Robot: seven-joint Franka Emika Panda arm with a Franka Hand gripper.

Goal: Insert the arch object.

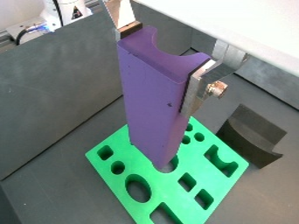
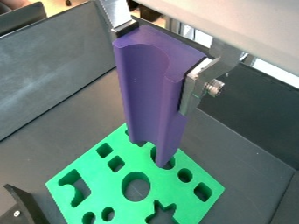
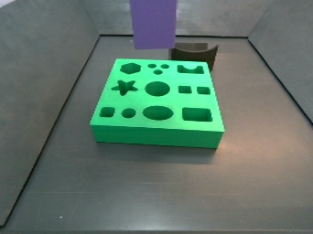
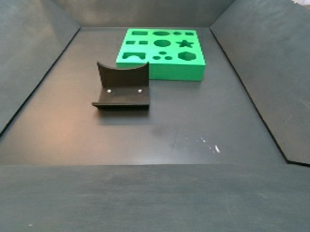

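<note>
The arch object is a tall purple piece with a concave scoop cut in its end face, which gives it an arch profile. It also shows in the other wrist view. My gripper is shut on its upper end and holds it upright; the gripper also shows in the other wrist view. One silver finger presses its side. In a side view the piece hangs above the far edge of the green board, apart from it. An arch-shaped hole lies in the board's far right corner. The gripper and the piece are out of the other side view.
The green board has several shaped holes and lies on the dark floor. The dark fixture, with a curved notch in its upright, stands beside the board. It also shows in a side view and a wrist view. Dark walls enclose the floor.
</note>
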